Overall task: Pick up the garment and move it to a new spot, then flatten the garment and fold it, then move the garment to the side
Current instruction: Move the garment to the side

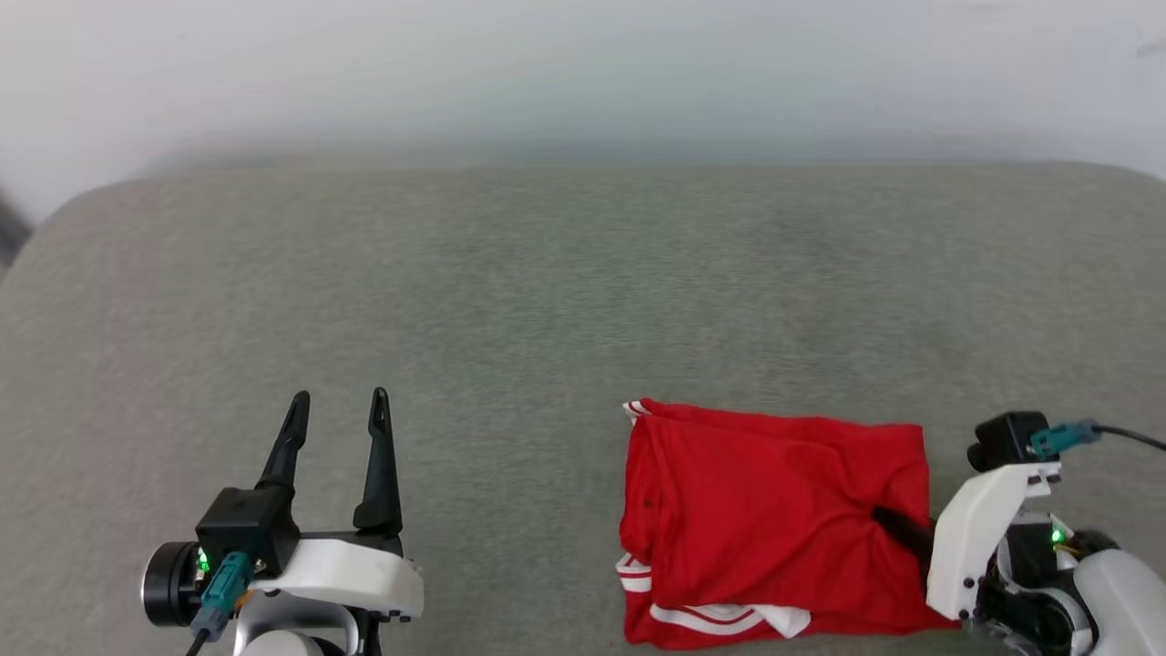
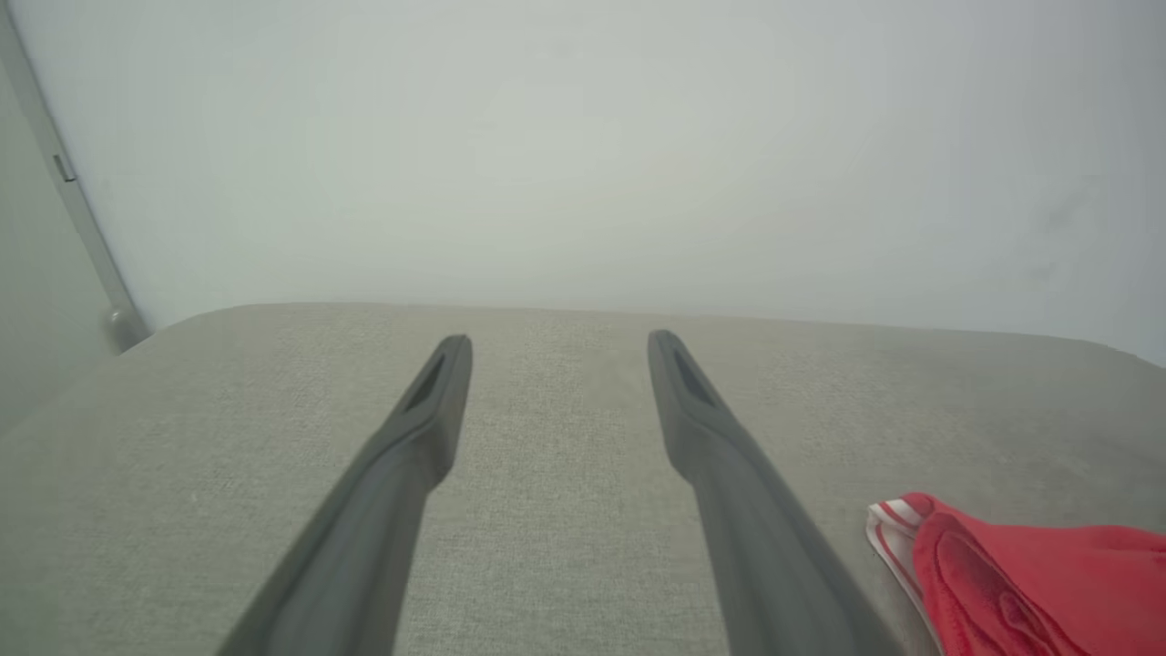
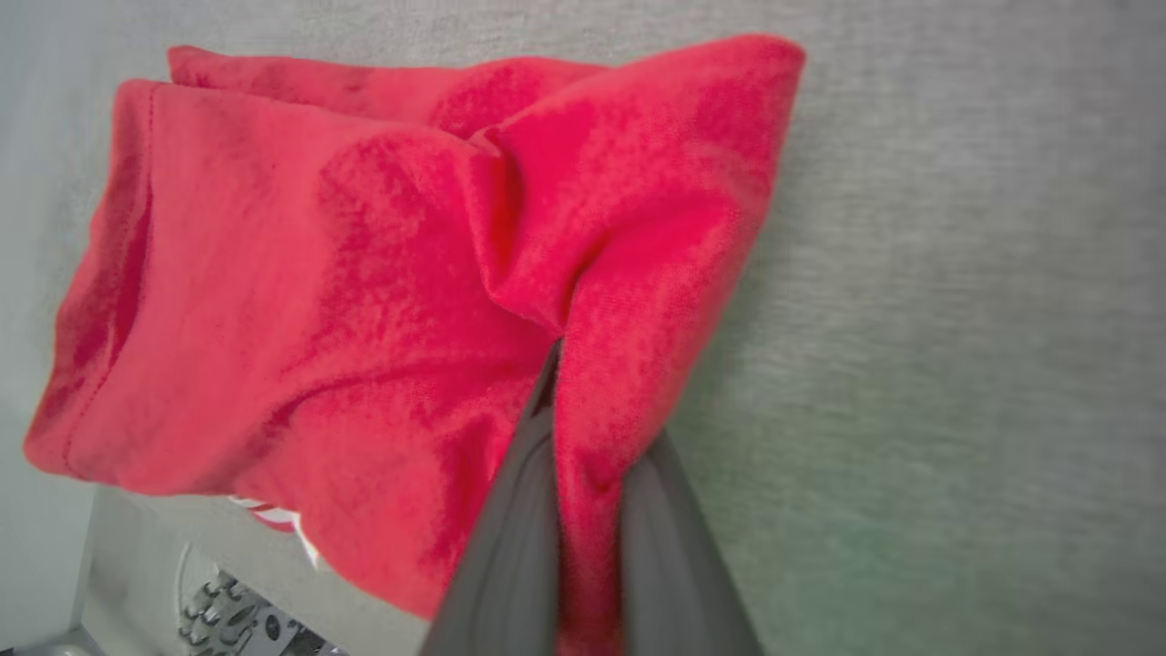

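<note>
The garment point(image 1: 774, 519) lies folded into a red rectangle at 4 o'clock on the grey padded surface point(image 1: 547, 292), with white-striped trim showing at its left and lower edges. The right gripper point(image 1: 897, 528) pinches a raised fold at its right edge. The left gripper point(image 1: 339, 410), at 7 o'clock, has its fingers spread and empty.

Worktop point(image 1: 547, 301): wide, padded, covered in grey-beige woven fabric, far corners rounded. Behind its far edge, a plain pale wall point(image 1: 583, 64), blank and hazy. Beyond the far left corner, a thin grey strip point(image 2: 80, 219) runs up the wall, with a rounded knob at its foot. Light soft and even; shadows faint.
</note>
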